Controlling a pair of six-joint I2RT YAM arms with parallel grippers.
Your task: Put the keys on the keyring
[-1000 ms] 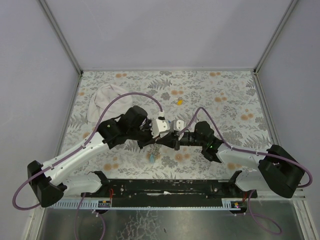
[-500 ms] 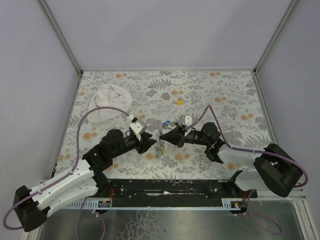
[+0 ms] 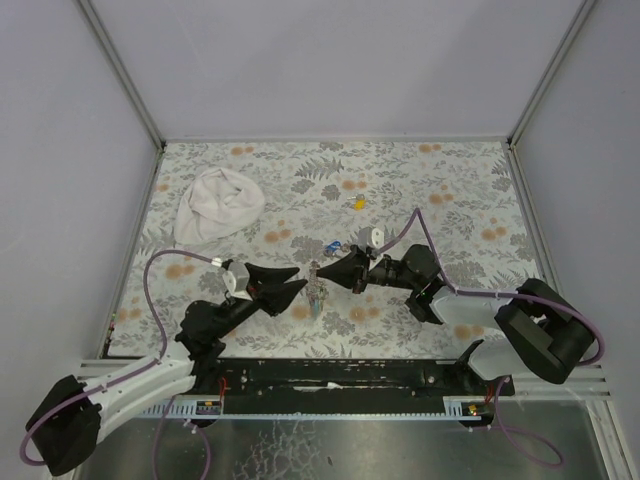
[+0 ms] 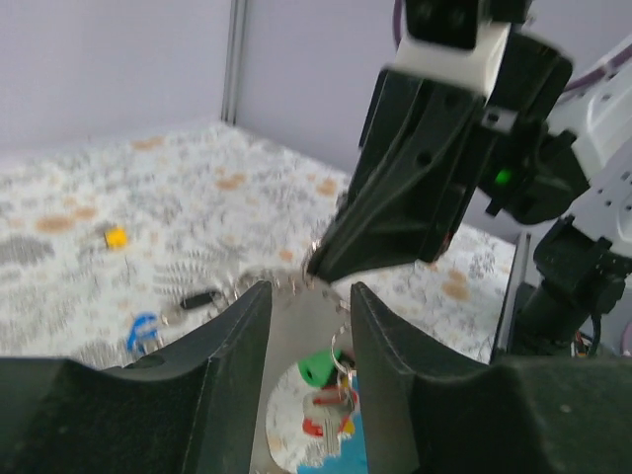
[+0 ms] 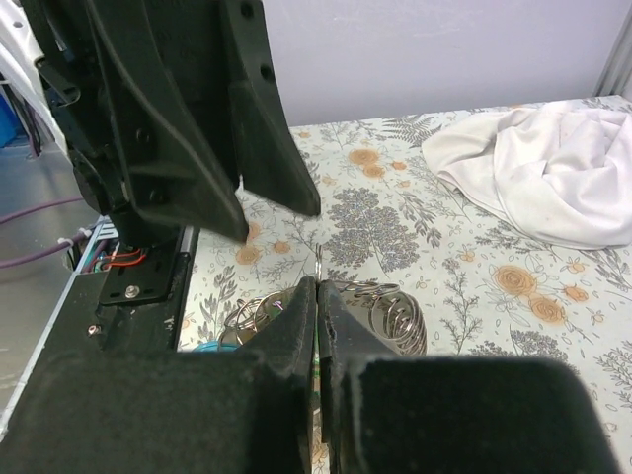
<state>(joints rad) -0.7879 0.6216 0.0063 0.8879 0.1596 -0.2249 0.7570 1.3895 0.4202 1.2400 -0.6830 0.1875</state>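
The keyring (image 3: 316,291), a silver coil with a light-blue piece and a red bit, hangs from my right gripper (image 3: 321,272), which is shut on one of its metal rings (image 5: 318,261). The coil (image 5: 387,312) lies just behind the shut jaws. The green key (image 4: 318,367) hangs on the keyring's rings. My left gripper (image 3: 300,279) is open and empty, just left of the keyring, which shows between its fingers (image 4: 232,380). The blue key (image 3: 331,246) and black key (image 3: 346,248) lie loose behind the grippers. The yellow key (image 3: 359,203) lies farther back.
A white cloth bundle (image 3: 218,203) lies at the back left of the floral table (image 3: 460,190); it also shows in the right wrist view (image 5: 553,173). Grey walls with metal posts close the back and both sides.
My left gripper has turned and now stands open beside the keyring. My right gripper keeps its hold on the ring.
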